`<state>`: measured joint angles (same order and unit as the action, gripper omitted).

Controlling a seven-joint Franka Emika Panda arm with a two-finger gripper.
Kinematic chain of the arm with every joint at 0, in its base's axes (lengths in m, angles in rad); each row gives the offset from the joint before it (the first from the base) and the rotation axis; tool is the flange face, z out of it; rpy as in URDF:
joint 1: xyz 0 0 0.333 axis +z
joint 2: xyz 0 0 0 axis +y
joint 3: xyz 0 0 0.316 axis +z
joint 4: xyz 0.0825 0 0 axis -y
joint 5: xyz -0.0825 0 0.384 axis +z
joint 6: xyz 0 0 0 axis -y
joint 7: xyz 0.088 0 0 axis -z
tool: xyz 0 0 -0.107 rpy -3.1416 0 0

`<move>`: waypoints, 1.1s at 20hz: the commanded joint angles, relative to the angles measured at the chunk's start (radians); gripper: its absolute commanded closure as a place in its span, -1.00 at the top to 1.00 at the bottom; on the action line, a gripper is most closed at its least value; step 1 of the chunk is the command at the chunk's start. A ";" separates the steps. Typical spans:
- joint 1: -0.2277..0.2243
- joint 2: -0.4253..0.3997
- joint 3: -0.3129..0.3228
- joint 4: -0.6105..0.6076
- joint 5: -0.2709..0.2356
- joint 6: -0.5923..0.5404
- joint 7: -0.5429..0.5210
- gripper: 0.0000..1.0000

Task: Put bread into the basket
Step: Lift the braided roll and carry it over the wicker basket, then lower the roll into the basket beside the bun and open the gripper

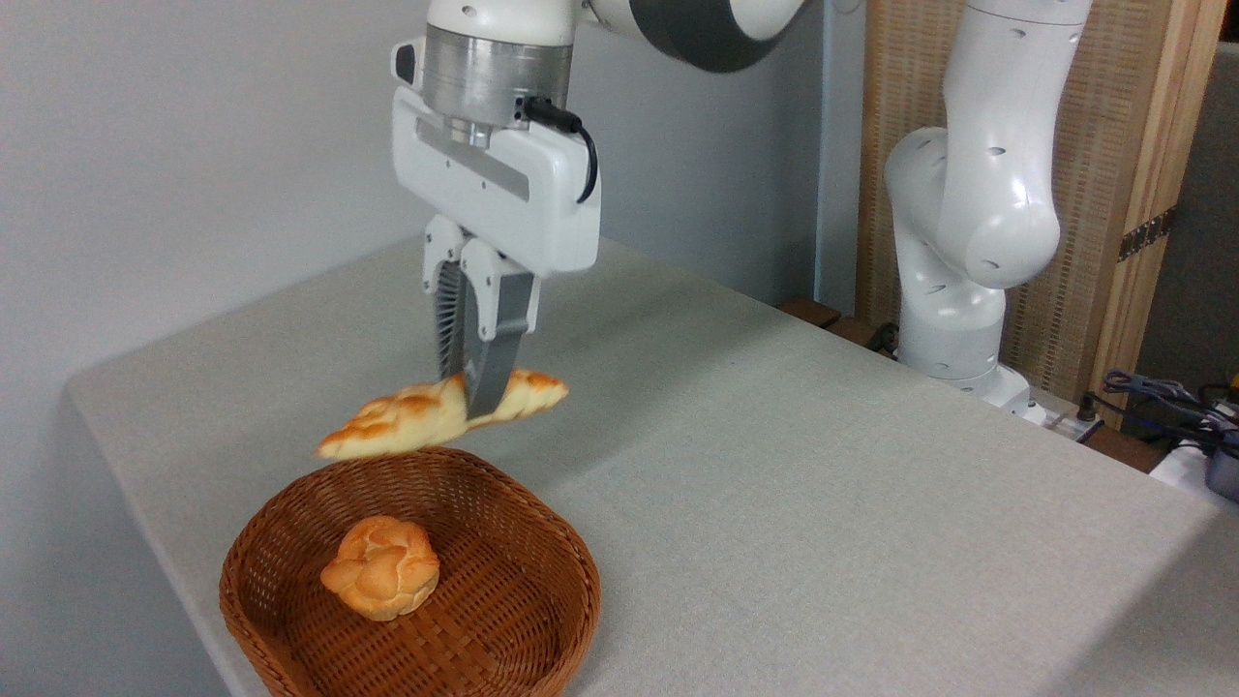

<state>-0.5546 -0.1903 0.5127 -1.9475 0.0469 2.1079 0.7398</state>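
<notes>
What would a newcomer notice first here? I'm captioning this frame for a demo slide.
First, the long bread hanging in mid-air, pinched by the gripper at centre frame, one end drooping left. Just below it, at the table's near left edge, sits the wicker basket already holding a small round bun.

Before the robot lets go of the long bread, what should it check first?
1. Grip: the gripper is shut on the long bread, just right of its middle: ok.
2. Loaf level: it tilts, left tip lower: not ok.
3. Loaf clear of the table: it hangs in the air: ok.
4. Loaf over the basket: it looks to hang near the far rim, but one view cannot settle it: cannot tell.
5. Room in the basket: a small round bun sits near the middle, with bare wicker around it: ok.
</notes>
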 commanded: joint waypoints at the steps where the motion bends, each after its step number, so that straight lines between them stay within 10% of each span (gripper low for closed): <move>1: -0.011 0.057 0.018 0.019 0.065 0.075 0.004 0.68; 4: -0.013 0.072 0.018 0.018 0.134 0.078 0.003 1.00; 22: -0.011 0.072 0.016 0.028 0.117 0.077 -0.022 1.00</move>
<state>-0.5577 -0.1171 0.5208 -1.9352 0.1624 2.1817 0.7388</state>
